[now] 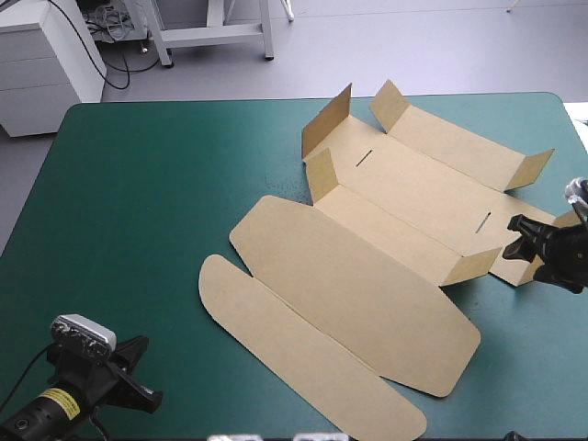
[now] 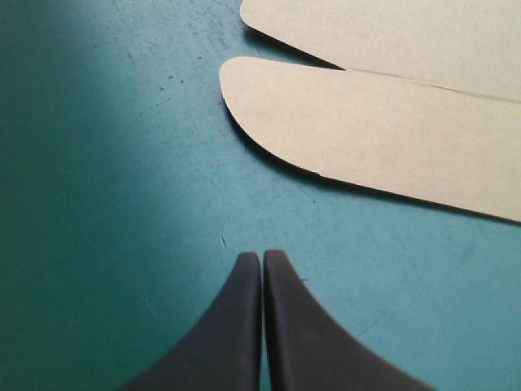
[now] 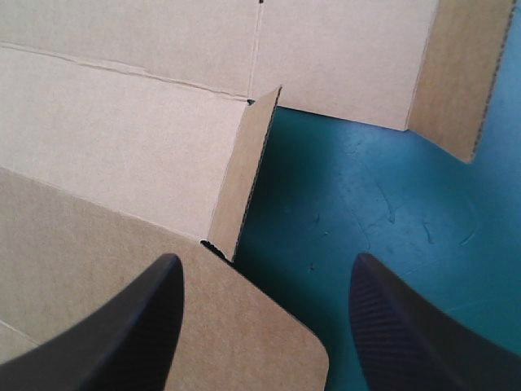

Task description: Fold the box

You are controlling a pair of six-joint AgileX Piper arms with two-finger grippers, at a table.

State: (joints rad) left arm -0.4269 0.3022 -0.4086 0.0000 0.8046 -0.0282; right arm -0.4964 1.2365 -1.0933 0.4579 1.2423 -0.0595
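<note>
Our brown box (image 1: 367, 276) lies spread on the teal-green surface (image 1: 138, 184). The right end effector (image 3: 264, 261) gapes at the box's right flap (image 3: 244, 179); the left end effector (image 2: 262, 254), pinched together, sits off its rounded lid (image 2: 366, 155). We judge the board light, stiff: grip flap edges.

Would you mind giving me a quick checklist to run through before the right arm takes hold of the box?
1. The right pincer is open: ok, its fingers stand apart.
2. The right pincer is at the box: ok, at its right end, with nothing between the fingers yet.
3. The fingers touch the board: not yet.
4. The left pincer is out of the way: ok, shut, over the teal-green cover, short of the rounded lid flap.
5. The box is folded: not ok, only an upright end flap and its like stand, and the lid lies flat.
</note>
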